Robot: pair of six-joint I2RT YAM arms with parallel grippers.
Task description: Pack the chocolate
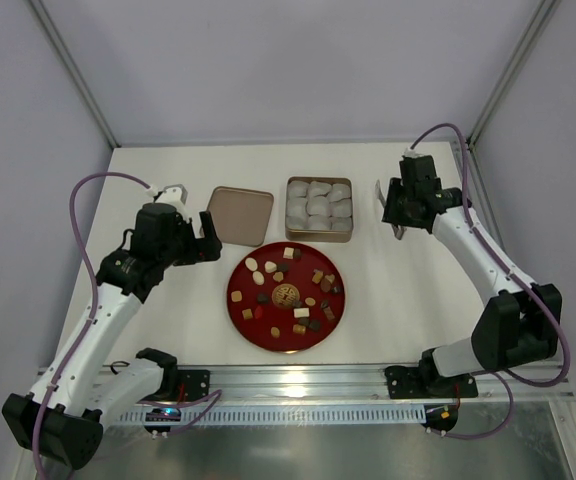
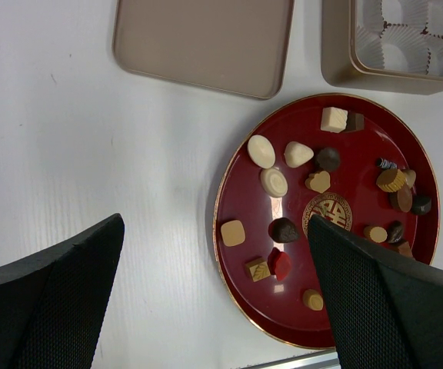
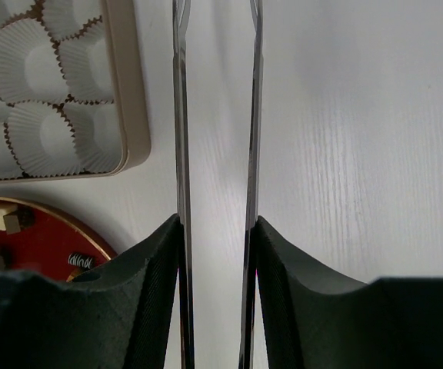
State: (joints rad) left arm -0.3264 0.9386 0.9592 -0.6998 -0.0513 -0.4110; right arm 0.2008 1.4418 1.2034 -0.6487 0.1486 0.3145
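Step in hand, as judged: the approach before a pick. No piece is being carried, and no chocolate is being shown in the paper cups that can be seen in the tin.

The chocolate is being kept loose on the red plate, scattered across it, just in front of the tin.

Right gripper: metal tweezers are being pinched between its pads. The blades are parted and nothing is caught between them. It is being held over bare table, just right of the tin and apart from the plate.

Left gripper: it is being held spread wide with nothing in it, above the table left of the plate.

Next move, as judged: the tweezers are to be brought left over the plate, the tips lowered astride a single piece, and the squeeze kept light. The pieces are small and some are rounded, so a slip is likely.

Around: the tin lid is lying flat left of the tin, beyond the plate.

In the way:
- Pieces on the plate's right half are crowded, so a neighbour may be nudged.
- The tin's wall will have to be cleared before any cup is reached.
- The left arm is being kept close to the plate's left side.
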